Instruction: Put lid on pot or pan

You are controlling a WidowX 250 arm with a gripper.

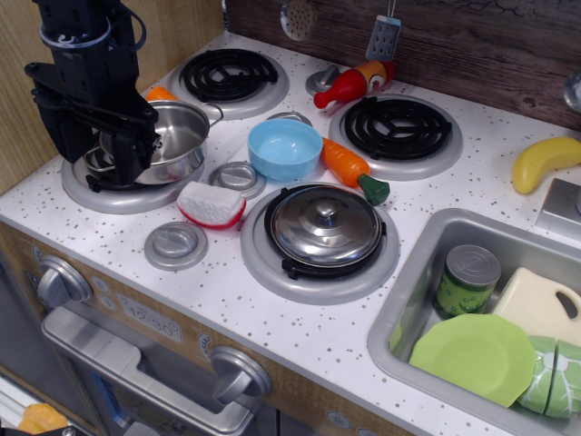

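the black arm (86, 64) is seen coming down from the top left corner, its upper part cut off by the frame edge. the tool (123, 150) is held low at the near left rim of the pot (172, 136), over the near left burner (118, 186). its fingertips are lost against the dark mount and the shiny pot wall, so how far apart they stand, and whether the rim is gripped, cannot be told.

the pot is seen flat on that burner, its open mouth turned up, with one wire handle showing at its far right side. much of its left side is hidden by the tool.

the lid (325, 225) is found well apart from the pot, lying knob up on the near middle burner (318, 263) of the speckled white surface (300, 327). a light blue bowl (284, 148) stands between pot and lid, slightly farther back.
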